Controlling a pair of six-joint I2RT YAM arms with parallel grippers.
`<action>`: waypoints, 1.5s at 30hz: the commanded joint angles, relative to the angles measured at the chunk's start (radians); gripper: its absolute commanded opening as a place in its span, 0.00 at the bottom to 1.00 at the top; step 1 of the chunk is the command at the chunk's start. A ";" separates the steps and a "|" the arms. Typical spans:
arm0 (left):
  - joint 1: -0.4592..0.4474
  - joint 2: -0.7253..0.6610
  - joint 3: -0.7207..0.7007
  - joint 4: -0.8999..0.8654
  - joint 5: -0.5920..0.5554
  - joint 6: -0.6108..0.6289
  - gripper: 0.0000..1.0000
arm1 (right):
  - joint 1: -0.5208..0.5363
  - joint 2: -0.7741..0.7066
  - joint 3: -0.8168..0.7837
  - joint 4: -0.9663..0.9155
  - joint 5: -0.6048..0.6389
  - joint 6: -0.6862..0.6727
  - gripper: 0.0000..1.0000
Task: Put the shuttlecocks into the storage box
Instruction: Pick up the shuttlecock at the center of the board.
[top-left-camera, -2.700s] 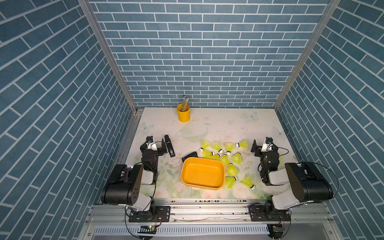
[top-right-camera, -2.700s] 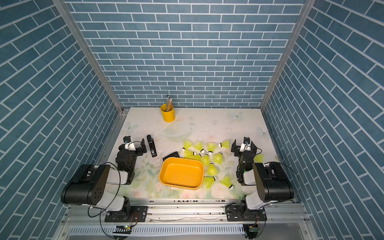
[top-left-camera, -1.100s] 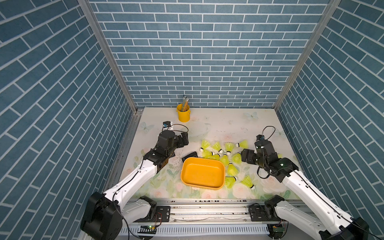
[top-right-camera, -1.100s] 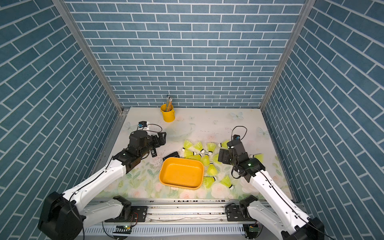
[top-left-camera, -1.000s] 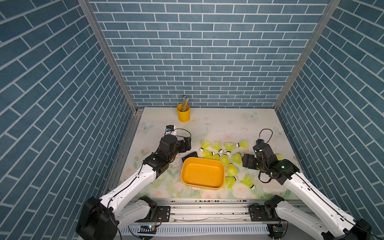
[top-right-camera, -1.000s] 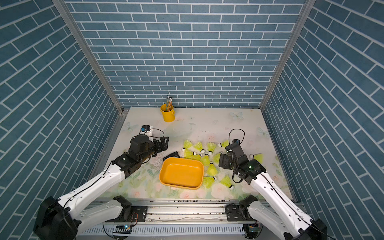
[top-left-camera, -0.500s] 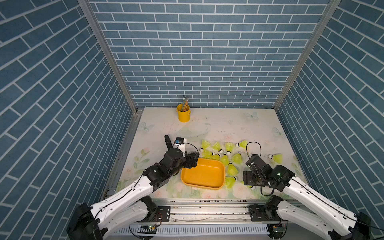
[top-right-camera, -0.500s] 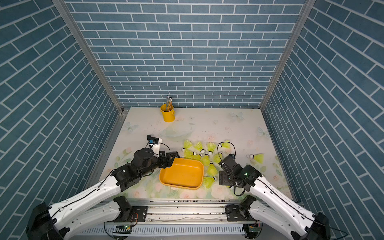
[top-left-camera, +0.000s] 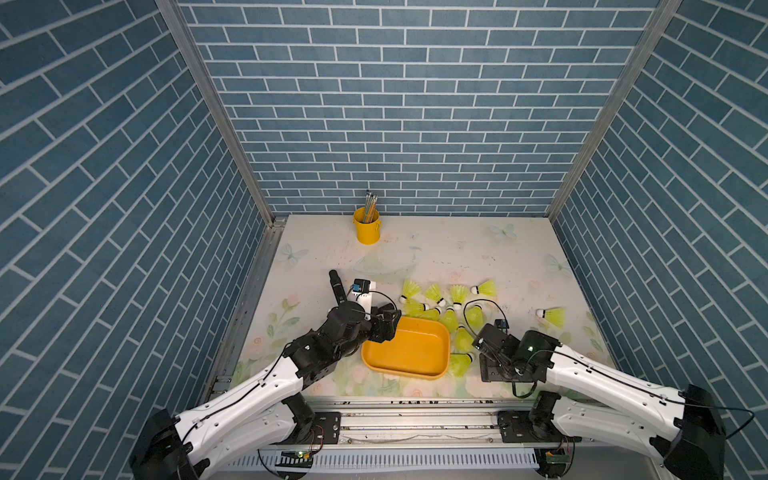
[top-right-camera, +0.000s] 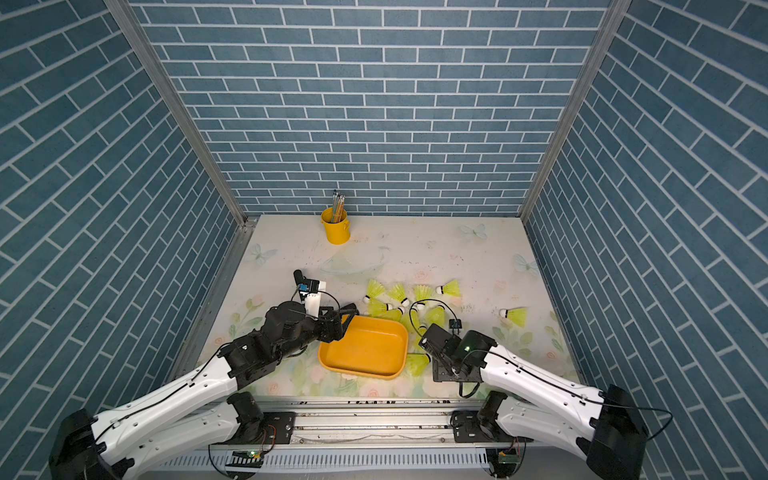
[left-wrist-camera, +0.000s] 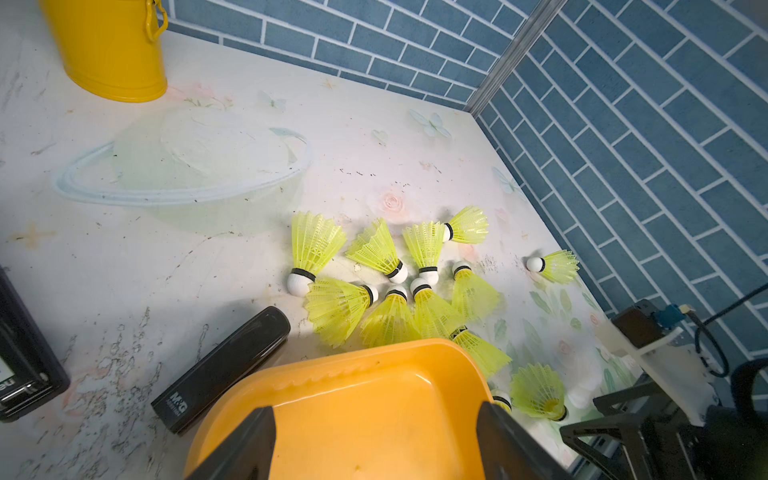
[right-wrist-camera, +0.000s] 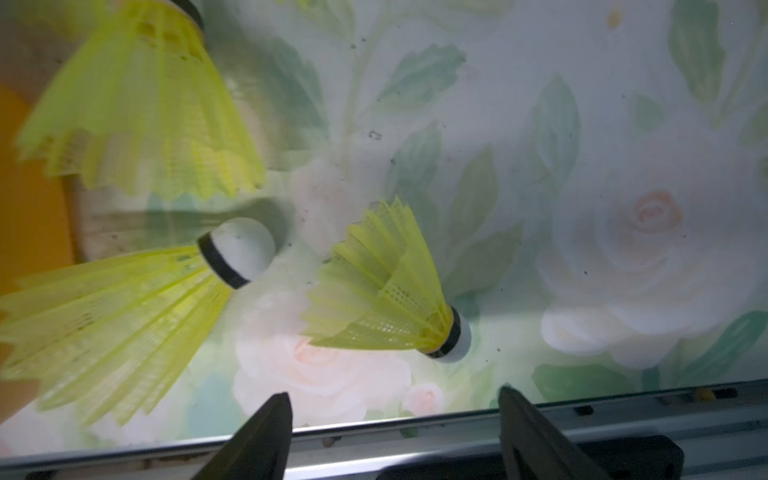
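In both top views the storage box (top-left-camera: 415, 351) (top-right-camera: 370, 351) sits on the table (top-left-camera: 457, 249), middle, toward the near edge. The shuttlecocks (top-left-camera: 436, 293) (top-right-camera: 399, 293) lie clustered on the table beyond the box's far right corner and down its right side. A lone shuttlecock (top-left-camera: 552, 316) lies well off to the right. The left hand (top-left-camera: 384, 328) (top-right-camera: 336, 326) hangs over the box's far left corner. The right hand (top-left-camera: 490, 372) (top-right-camera: 442, 370) is low, just right of the box's near right corner. A yellow bucket (top-left-camera: 365, 228) of pencils stands by the far wall, and a black marker (top-left-camera: 336, 286) lies left of the cluster.

In the left wrist view, the left hand (left-wrist-camera: 374, 409) has its fingers (left-wrist-camera: 253, 440) spread above the box's floor (left-wrist-camera: 374, 386), with nothing pinched. A black case (left-wrist-camera: 224, 365) lies just beside the box's corner. Several shuttlecocks (left-wrist-camera: 386, 320) crowd against its far rim.

In the right wrist view, the right hand (right-wrist-camera: 394, 395) is spread and empty above the table's near edge, by a metal rail (right-wrist-camera: 602, 419). One shuttlecock (right-wrist-camera: 386, 291) lies on its side just ahead of the fingertips (right-wrist-camera: 270, 432). Two more (right-wrist-camera: 124, 104) lie toward the box.
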 joint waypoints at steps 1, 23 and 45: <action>-0.009 -0.012 -0.011 0.018 0.005 -0.004 0.81 | 0.011 0.033 -0.002 -0.010 0.077 0.077 0.81; -0.009 -0.060 -0.016 0.033 -0.008 -0.022 0.81 | -0.076 0.161 -0.062 0.181 0.032 -0.044 0.64; -0.009 -0.006 -0.010 0.095 0.017 -0.037 0.79 | -0.270 0.173 -0.114 0.336 -0.002 -0.099 0.51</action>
